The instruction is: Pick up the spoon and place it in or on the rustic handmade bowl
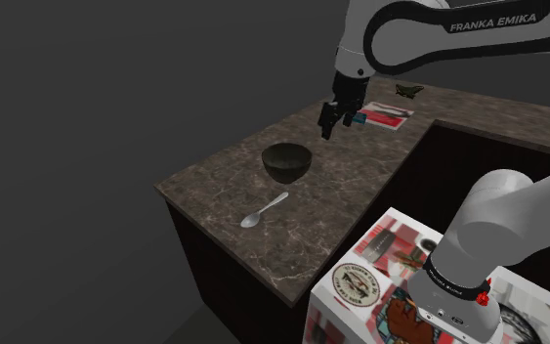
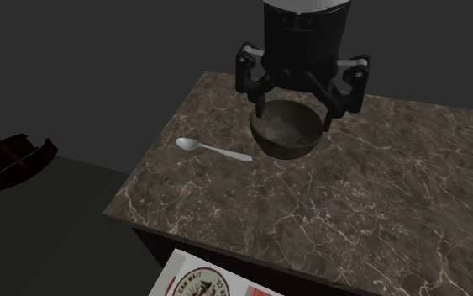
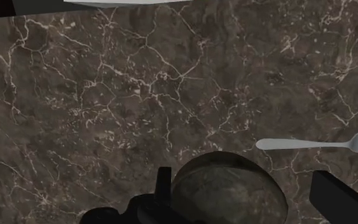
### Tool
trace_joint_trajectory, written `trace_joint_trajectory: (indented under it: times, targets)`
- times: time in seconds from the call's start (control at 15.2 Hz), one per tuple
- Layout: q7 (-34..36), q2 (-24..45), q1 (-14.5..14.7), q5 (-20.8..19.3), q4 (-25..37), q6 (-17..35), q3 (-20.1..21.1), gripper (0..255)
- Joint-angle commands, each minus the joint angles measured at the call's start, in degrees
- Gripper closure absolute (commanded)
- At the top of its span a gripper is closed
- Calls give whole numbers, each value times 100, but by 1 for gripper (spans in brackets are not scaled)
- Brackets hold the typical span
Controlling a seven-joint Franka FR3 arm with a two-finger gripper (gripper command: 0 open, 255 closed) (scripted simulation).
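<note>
Wrist view: spoon [image 3: 320, 144] lies flat on the marble counter [image 3: 107, 95], out past one finger [image 3: 336, 194] and clear of the gripper [image 3: 245, 181]. Its scoop end points away from the bowl [image 3: 228, 188]; handle tip near the bowl, not touching.

Bowl dark, round, upright, lower than the gripper and off to one side. Fingers spread wide, nothing between them but air.

Second exterior view: gripper [image 2: 296, 113] seems to hang over the bowl [image 2: 286, 134], a finger to each side of it; spoon [image 2: 213, 150] off to one side, lower.

Shoulder view: gripper [image 1: 331, 127] raised off the counter [image 1: 351, 195]; bowl [image 1: 287, 161] and spoon [image 1: 263, 209] below it. A flat red-and-white item [image 1: 385, 115] lies just behind the gripper. Stickered stand [image 1: 360, 283] well apart.
</note>
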Motion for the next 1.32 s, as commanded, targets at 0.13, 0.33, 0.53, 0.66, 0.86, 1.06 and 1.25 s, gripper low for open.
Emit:
trace_joint_trajectory:
  times: [0.13,0.33,0.53,0.66,0.86,1.06,1.25]
  targets:
    - [398,472,152,161,-67,533,385,0]
    - [694,868,245,237,-73,928,671,0]
    - [1002,1318,315,266,-15,1313,963,0]
    - [1220,1644,348,250,59,1561,1159,0]
    - [1573,2172,378,158,221,1909,1451,0]
    - [1969,2741,393,-31,446,2220,1733,0]
    - [2417,3349,406,-334,733,2480,1994,0]
